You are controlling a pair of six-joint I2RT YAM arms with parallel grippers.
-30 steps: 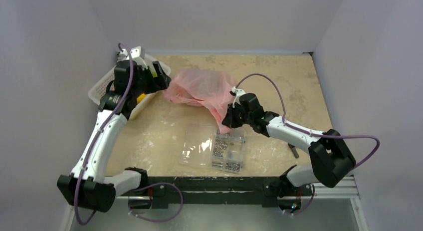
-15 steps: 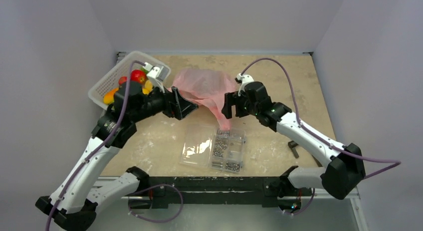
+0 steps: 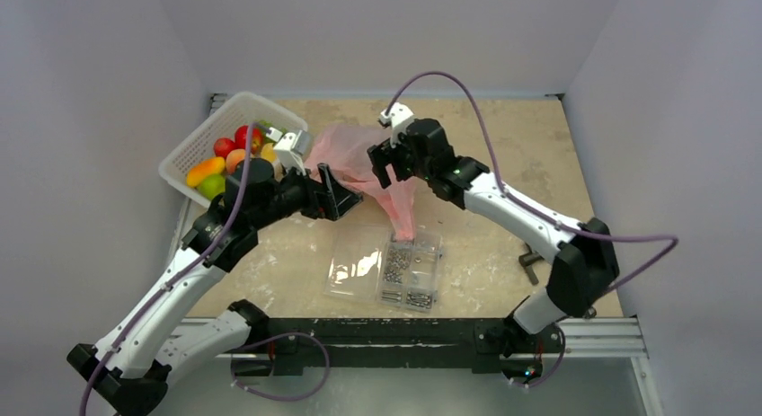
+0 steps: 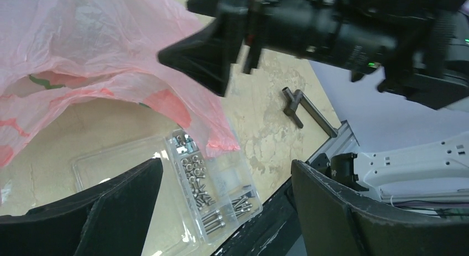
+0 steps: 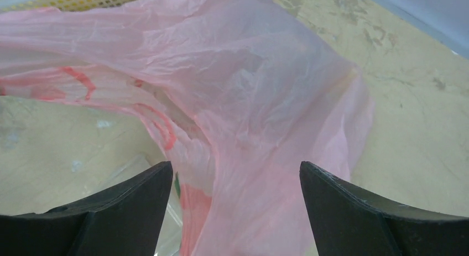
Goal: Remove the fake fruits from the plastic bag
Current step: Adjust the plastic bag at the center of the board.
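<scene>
We saw the left end effector (image 3: 346, 194) wide and empty, at the bag's (image 3: 346, 151) near-left edge. Right end effector (image 3: 388, 172) was also wide, over the bag, gripping nothing. Bag lay crumpled mid-tabletop (image 3: 521, 155), tail over the screw case (image 3: 412, 270). Fruits (image 3: 243, 136) sat in the basket (image 3: 191, 148), far left.

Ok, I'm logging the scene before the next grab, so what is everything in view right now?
Translucent pink plastic bag: one, pink, crumpled mid-table; contents not discernible.
White lattice plastic basket: one, white, far-left corner.
Plastic toy fruits: at least five, red, orange, yellow, green, in the basket.
Clear plastic case of metal screws: one, clear, lying open on the near side of the bag.
Dark T-shaped metal tool: one, dark grey, near-right edge.
Beige marbled table: one.
Left gripper: black, open, beside the bag.
Right gripper: black, open, over the bag.
</scene>
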